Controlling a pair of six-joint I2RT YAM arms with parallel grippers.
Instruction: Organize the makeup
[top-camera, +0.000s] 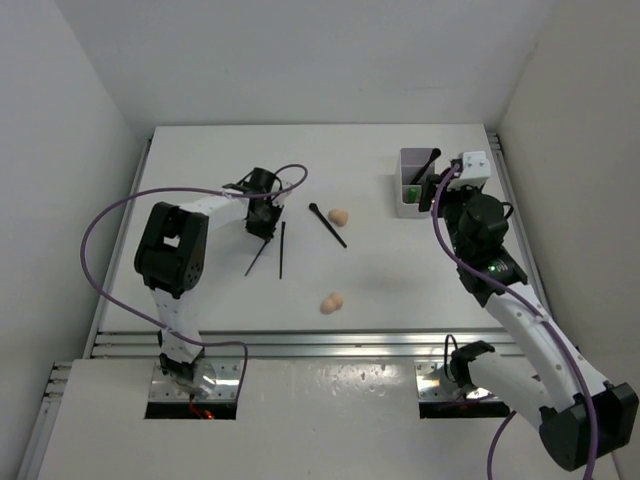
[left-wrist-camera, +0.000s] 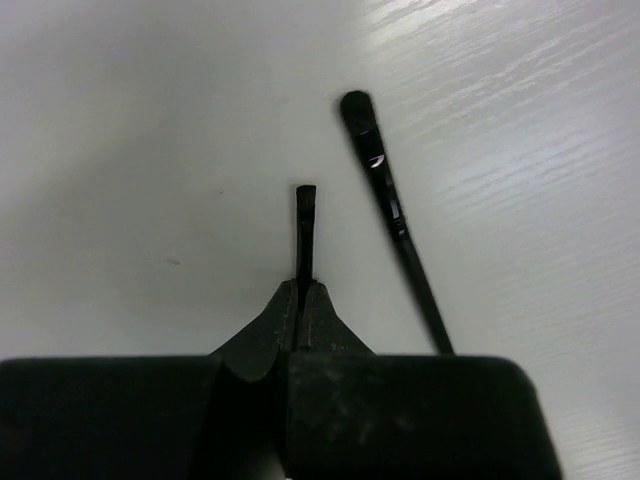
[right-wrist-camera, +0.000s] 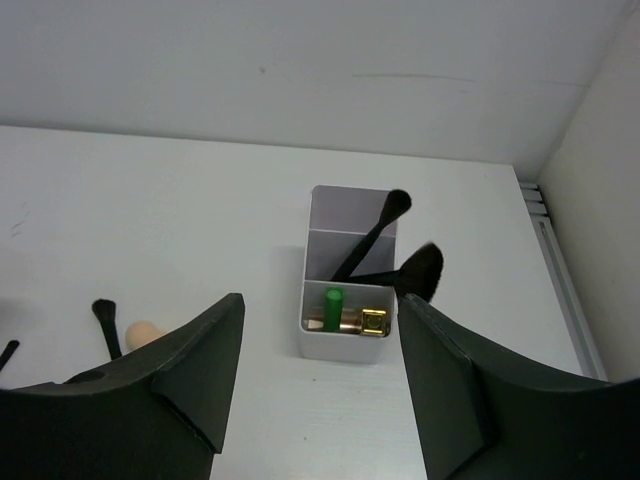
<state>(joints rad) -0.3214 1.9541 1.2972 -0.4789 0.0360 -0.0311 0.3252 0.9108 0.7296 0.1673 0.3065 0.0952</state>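
1 thin black stick (left-wrist-camera: 304, 215) sits pinched in your left gripper (left-wrist-camera: 303, 292), jaws closed on its shaft, far left of the white box (top-camera: 405, 207). Judge it light, stiff and slick; hold near mid-shaft so that it cannot pivot. A second brush (left-wrist-camera: 385, 195) lies just beside it. 2 peach sponges (top-camera: 339, 217), likely soft and springy, lie left of the box, nearer to it than the stick. Your right gripper (right-wrist-camera: 320, 305) hangs near the box, jaws spread wide and empty. The right wrist view best shows the box's contents: a green tube (right-wrist-camera: 332, 305), a gold lipstick (right-wrist-camera: 375, 321) and 2 brushes (right-wrist-camera: 370, 240). Only the left wrist view proves the pinch.
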